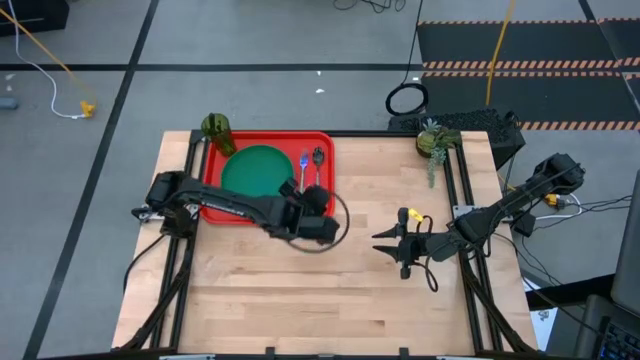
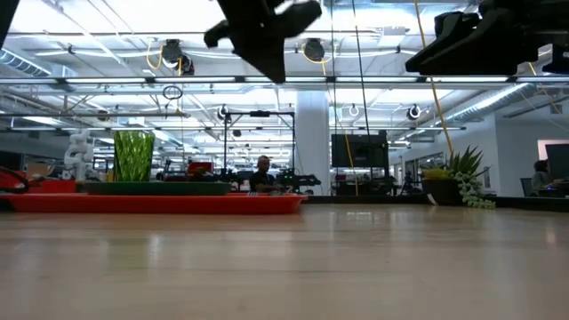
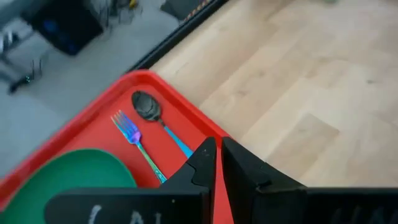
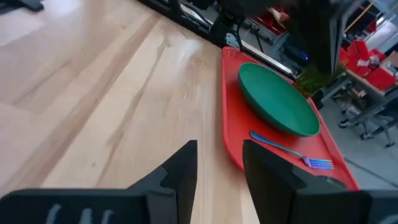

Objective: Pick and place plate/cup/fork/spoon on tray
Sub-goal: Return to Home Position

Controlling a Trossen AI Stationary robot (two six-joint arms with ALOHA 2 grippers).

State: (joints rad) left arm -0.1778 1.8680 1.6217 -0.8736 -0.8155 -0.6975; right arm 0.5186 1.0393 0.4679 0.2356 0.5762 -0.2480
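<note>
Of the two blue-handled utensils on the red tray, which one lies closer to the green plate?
The fork, with its purplish tines; it lies between the plate and the spoon, which has a dark oval bowl.

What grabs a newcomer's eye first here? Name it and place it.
The red tray at the table's far left, holding the green plate with the fork and spoon beside it and the cup at its far corner. Next, the left end effector, shut, above the tray's near edge.

Plate (image 1: 254,170), fork (image 1: 304,164), spoon (image 1: 318,160) on tray (image 1: 325,142)
</note>
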